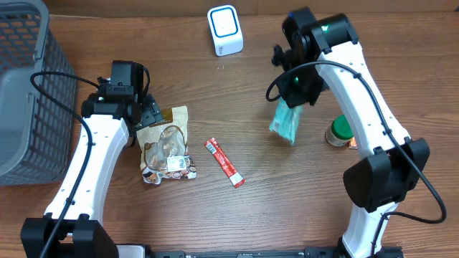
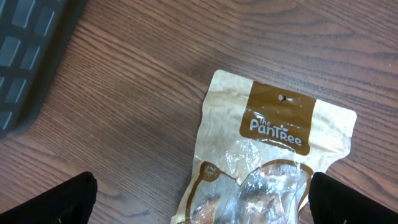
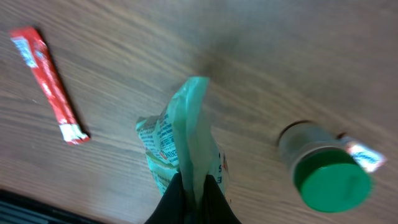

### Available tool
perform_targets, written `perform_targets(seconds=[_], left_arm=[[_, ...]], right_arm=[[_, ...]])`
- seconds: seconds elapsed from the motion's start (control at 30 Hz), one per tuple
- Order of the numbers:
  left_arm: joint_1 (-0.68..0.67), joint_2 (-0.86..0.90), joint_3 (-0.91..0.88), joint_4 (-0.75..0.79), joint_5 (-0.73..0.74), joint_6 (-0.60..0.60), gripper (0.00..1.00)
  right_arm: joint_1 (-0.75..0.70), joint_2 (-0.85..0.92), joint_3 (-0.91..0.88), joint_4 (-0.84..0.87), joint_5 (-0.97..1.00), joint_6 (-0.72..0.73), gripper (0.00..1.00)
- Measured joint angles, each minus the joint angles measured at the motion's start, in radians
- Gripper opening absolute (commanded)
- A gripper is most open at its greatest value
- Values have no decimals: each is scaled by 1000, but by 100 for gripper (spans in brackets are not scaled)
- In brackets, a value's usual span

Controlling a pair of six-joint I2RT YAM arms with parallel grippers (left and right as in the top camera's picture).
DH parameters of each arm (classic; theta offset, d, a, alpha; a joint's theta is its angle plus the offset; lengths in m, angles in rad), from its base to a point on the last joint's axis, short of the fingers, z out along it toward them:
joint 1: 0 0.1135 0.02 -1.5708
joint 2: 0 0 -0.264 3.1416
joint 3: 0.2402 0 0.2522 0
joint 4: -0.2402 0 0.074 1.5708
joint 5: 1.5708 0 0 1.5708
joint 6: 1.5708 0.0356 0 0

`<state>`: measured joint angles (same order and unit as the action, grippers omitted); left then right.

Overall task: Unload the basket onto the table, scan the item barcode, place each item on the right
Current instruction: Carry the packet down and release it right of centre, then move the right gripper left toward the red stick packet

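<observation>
Right pincer (image 1: pixel 290 100): closed tight on the top edge of the green packet (image 1: pixel 285 122), in the upper right part of the overhead view; in the right wrist view the pincer (image 3: pixel 193 199) sat at the bottom edge, its dark fingers (image 3: pixel 171 202) pressed together on the plastic.
Green packet: hung from the right pincer above the counter (image 1: pixel 287 208), crumpled, white print on its face; the packet (image 3: pixel 186 137) ran up the middle of the right wrist view. No barcode could be made out on it.
Scanner (image 1: pixel 225 30): a white box with a blue-edged face, standing at the top centre of the overhead view, up and to the left of the packet and apart from it.
Left pincer (image 1: pixel 147 115): spread as wide as it goes, holding nothing, in the left half of the overhead view; in the left wrist view the pincer (image 2: pixel 205 205) showed only two black fingers (image 2: pixel 68 199) in the bottom corners.
Brown pouch (image 1: pixel 166 143): flat on the counter with its top end just beside the left pincer; the pouch (image 2: pixel 273 155) read "The PanTree" above a clear window. The fingers were above it, not touching it.
Red stick sachet (image 1: pixel 225 163): flat on the counter at the centre, angled; the sachet (image 3: pixel 46 84) lay upper left in the right wrist view.
Green-lidded jar (image 1: pixel 338 131): upright, just right of the packet; the jar (image 3: pixel 329 177) stood lower right.
Grey basket (image 1: pixel 21 86): at the left edge of the overhead view.
</observation>
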<state>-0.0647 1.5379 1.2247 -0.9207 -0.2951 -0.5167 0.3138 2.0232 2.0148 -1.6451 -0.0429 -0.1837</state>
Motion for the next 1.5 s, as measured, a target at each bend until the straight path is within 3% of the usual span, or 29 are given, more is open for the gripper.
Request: perform_targets(seconds=[0.27,0.37,0.47,0.6,0.73,1.13,1.5], left_arm=[[0,0,0,0,0,0,100],[0,0,0,0,0,0,100],[0,0,0,0,0,0,100],[0,0,0,0,0,0,100],[0,0,0,0,0,0,99],[0,0,0,0,0,0,99],[0,0,0,0,0,0,99]], right_arm=[[-44,7,-319,187,-9,-2,7],[-51,7,-394,270,43,-1,22],[-52,7,-415,321,86,5,44],[-52,7,-417,371,111,2,56],[-52,7,-417,447,119,69,56],[-12,7,-427,492,-48,566,46],[125,7,-527,590,-75,690,43]])
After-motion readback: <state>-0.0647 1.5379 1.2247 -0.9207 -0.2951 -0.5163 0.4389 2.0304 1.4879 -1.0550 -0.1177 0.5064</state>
